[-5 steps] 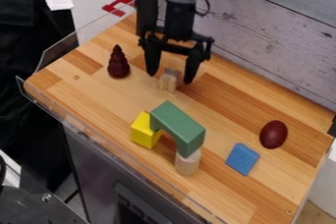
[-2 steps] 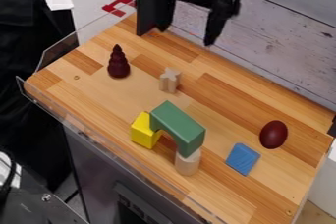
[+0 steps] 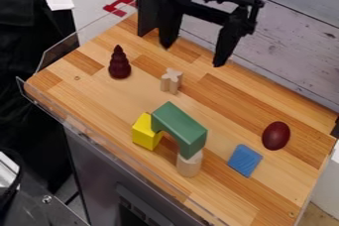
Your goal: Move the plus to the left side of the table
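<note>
Okay, so the gripper [image 3: 192, 55] is hanging near the back of the surface [image 3: 99, 91], by the plank wall [image 3: 298, 36], and its fingers [image 3: 230, 36] are spread wide. Nothing's between them, and they aren't touching the plus [image 3: 171, 80] at all. That little guy is standing upright on the surface, left of centre in the view, and the fingertips show above it in the picture, one a bit up and left, the other up and off to the right.

Compared with the earliest frame, it's a pretty clear change: back then the fingers were down on either side of the plus, and now they're up and away from it. In the frame after that the gripper was even higher in the view, so it's dropped back down a bit and shifted slightly right since. The plus hasn't budged through any of it, and the other pieces are right where they were too.

As for the rest, there's a dark red cone [image 3: 120, 64] just left of the plus. Closer to the camera, a green arch [image 3: 180, 125] has one end on a pale cylinder [image 3: 189, 165] and the other by a yellow block [image 3: 143, 132]; can't tell if it rests on that one. Over on the right you've got a blue block [image 3: 245, 160] with a dark red egg [image 3: 276, 136] near it, further back.
</note>
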Motion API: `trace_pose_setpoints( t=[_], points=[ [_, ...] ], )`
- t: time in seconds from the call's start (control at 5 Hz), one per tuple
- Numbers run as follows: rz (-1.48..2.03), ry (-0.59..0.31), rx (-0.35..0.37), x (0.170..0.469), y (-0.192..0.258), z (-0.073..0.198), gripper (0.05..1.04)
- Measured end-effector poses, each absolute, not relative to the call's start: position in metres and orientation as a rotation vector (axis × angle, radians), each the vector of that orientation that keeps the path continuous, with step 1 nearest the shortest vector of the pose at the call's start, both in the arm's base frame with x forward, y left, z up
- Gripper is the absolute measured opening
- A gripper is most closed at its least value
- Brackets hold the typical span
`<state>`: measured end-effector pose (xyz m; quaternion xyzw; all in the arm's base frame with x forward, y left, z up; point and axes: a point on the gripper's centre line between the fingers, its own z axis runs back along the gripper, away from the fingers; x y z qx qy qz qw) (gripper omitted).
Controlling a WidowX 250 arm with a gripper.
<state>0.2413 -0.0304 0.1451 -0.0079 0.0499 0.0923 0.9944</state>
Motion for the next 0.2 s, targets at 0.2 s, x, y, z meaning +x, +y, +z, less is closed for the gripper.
trace_pose_setpoints(
  t=[0.2],
  points=[
    [0.193, 0.133, -0.052, 0.2304, -0.033, 0.1387, 0.999]
  ],
)
